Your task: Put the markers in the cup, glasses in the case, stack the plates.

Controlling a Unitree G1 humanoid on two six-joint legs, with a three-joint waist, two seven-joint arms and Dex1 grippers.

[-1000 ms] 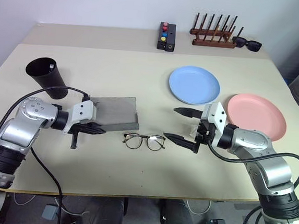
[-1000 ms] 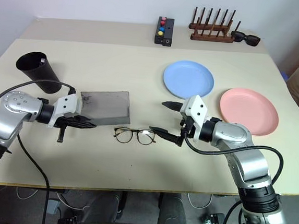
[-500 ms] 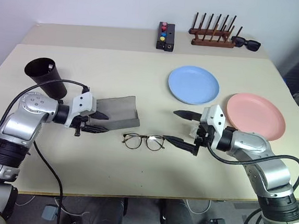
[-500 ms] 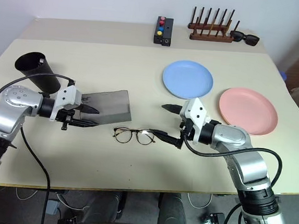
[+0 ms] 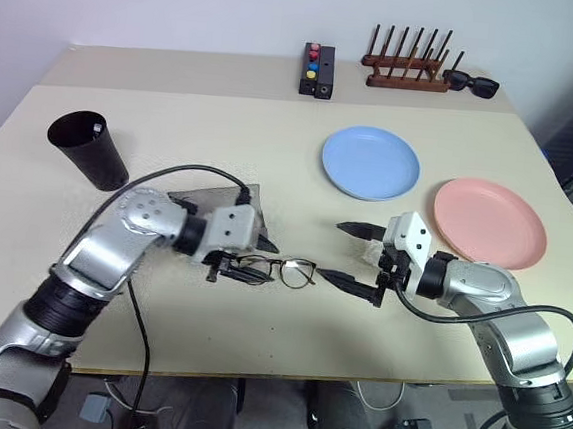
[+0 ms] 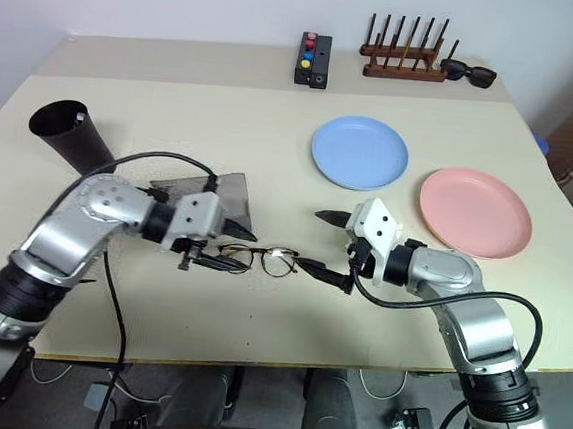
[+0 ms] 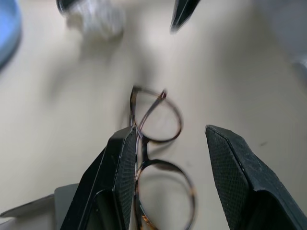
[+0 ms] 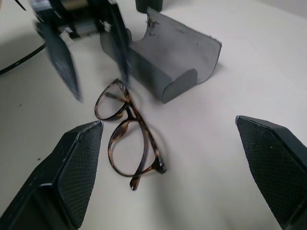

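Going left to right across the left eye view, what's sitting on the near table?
Black cup → grey case → glasses → blue plate → pink plate.

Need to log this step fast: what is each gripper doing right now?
Left gripper: open, fingers either side of the glasses, not gripping.
Right gripper: wide open, holding nothing.
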